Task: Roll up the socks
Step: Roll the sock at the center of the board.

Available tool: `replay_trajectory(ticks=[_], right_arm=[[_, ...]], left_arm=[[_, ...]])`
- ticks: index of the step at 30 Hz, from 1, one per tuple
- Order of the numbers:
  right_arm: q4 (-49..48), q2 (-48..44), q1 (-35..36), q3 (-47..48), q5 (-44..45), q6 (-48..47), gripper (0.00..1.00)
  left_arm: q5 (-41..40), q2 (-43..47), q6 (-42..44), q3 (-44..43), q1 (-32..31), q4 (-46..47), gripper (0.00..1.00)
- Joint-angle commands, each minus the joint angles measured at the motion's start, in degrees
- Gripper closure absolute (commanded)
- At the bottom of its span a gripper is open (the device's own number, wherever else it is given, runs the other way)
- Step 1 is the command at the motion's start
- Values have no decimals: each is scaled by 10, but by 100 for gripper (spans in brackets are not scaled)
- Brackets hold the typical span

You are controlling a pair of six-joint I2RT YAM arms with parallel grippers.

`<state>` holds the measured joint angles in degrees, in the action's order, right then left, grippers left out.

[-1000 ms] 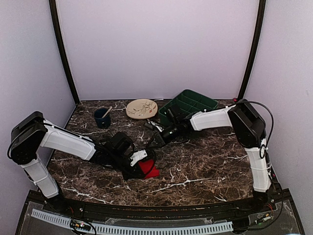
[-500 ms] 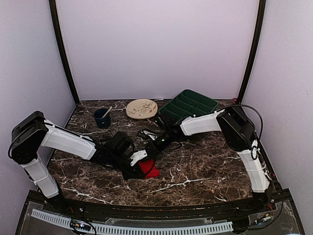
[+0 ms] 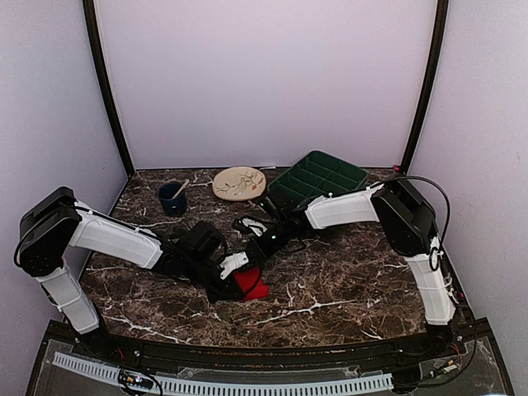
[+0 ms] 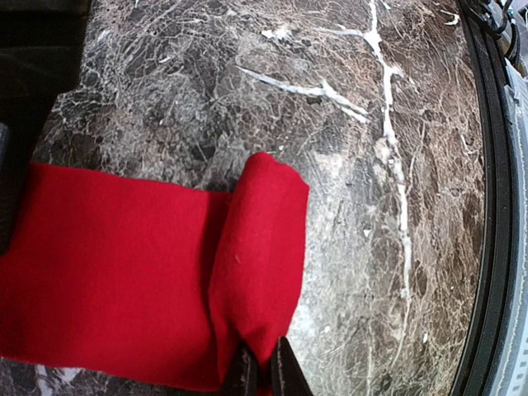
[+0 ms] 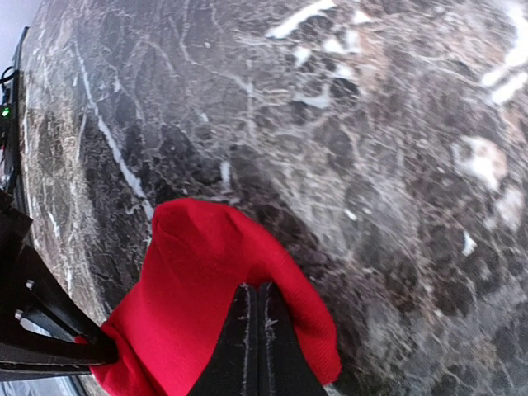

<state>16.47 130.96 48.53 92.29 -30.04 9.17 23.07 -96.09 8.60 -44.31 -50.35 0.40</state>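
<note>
The red socks lie as one red mass on the marble table, near the middle front; I cannot tell the two apart, and no white end shows. In the left wrist view a flat red stretch ends in a rolled fold. My left gripper is shut, pinching the near end of that fold. My right gripper is shut with its tips in a raised hump of red sock. The two grippers are close together over the socks.
A blue cup with a stick in it, a beige plate and a green compartment tray stand at the back. The table's black front rail runs close to the rolled end.
My right gripper has moved down onto the socks. The left gripper and the socks have stayed put.
</note>
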Motion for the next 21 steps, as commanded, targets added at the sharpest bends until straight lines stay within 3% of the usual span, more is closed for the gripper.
replay_trajectory(ticks=[1,21], right_arm=[[57,10,-10,-42,114,14,100],[65,-13,-21,-59,154,30,100]], left_arm=[[-12,4,-4,-8,4,-33,95],[-29,27,-21,-16,4,-64,95]])
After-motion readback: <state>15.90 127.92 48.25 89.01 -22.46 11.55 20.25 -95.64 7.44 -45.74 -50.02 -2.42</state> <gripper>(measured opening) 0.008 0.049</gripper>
